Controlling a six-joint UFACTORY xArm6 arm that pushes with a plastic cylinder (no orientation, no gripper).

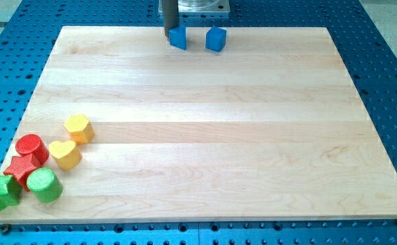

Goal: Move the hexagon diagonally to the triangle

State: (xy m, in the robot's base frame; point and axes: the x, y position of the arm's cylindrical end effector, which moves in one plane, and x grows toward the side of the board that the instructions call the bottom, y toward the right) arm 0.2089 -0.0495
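A yellow hexagon (79, 128) lies near the board's left edge, at the top of a cluster of blocks. Two blue blocks sit at the view's top edge of the board. The left blue block (179, 37) may be the triangle, and it partly covers my rod. The right blue block (215, 39) looks like a cube. My tip (168, 41) rests right against the left side of the left blue block, far from the hexagon.
Below the hexagon lie a yellow heart (64, 154), a red cylinder (30, 148), a red star (20, 169), a green star (0, 191) and a green cylinder (45, 185). The wooden board (219, 136) lies on a blue perforated table.
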